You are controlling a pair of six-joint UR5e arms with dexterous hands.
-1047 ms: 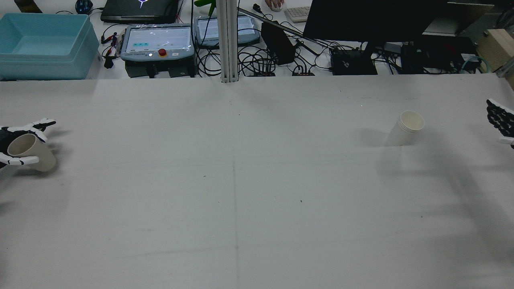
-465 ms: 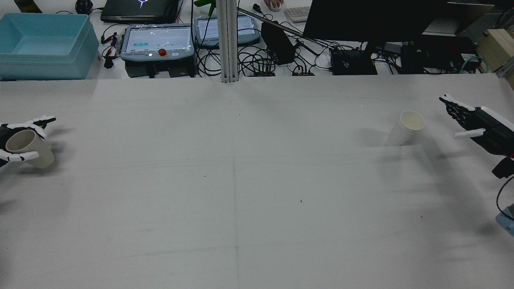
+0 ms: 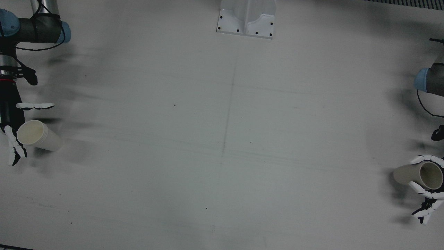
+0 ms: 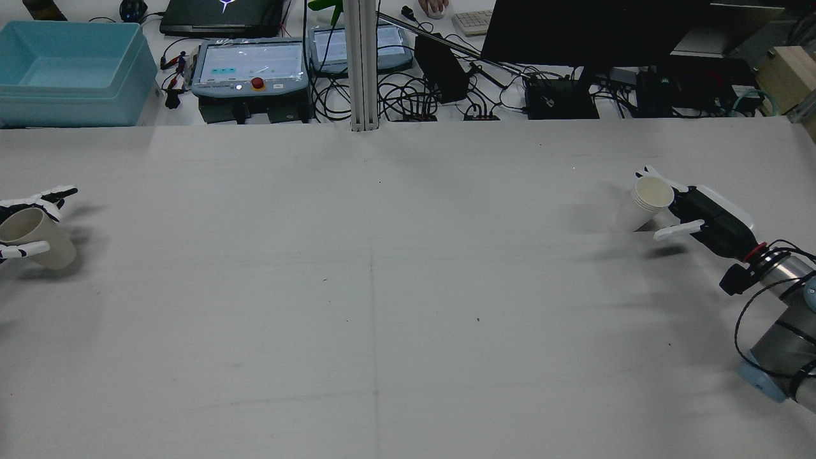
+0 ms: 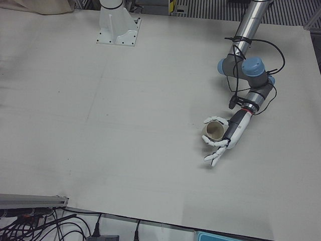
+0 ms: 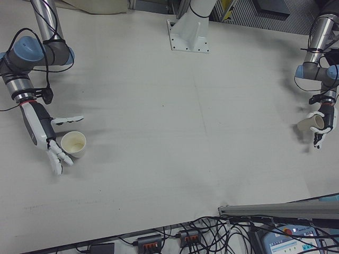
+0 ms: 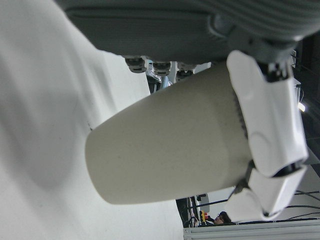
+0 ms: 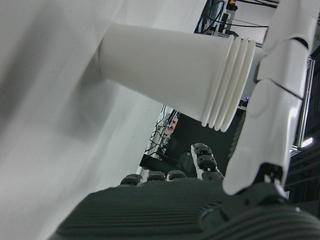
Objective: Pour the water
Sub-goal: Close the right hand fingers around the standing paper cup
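**Already one cup in the left hand, another beside the right**

Plainly, the tan cup [image 3: 418, 175] sits inside the left hand [image 3: 427, 189], whose white fingers [image 7: 265, 125] wrap around its wall near the rim. Seen from the left hand view, the cup leans with its base toward the table [image 3: 222, 139]; whether the base touches the surface I cannot tell. In the rear view the same cup [image 4: 35, 239] is at the far left edge, mouth tipped upward, with the left hand [image 4: 22, 223] clamped on it.

Over by the right hand [image 4: 692, 213] stands the stack of white cups [image 4: 647, 203], several nested rims showing in the right hand view [image 8: 175, 67]. It rests on the table, just in front of the palm. The right hand's fingers are spread apart: the thumb [image 4: 677, 229] reaches out on one side of the stack and the other fingers [image 6: 57, 156] on the far side, with the stack between them. They do not appear pressed against the stack, though from these angles contact cannot be ruled out.

Beyond the table's far edge, away from both hands, lie a blue bin [image 4: 70, 70], two control pendants [image 4: 252, 67] and a tangle of cables [image 4: 408, 95].
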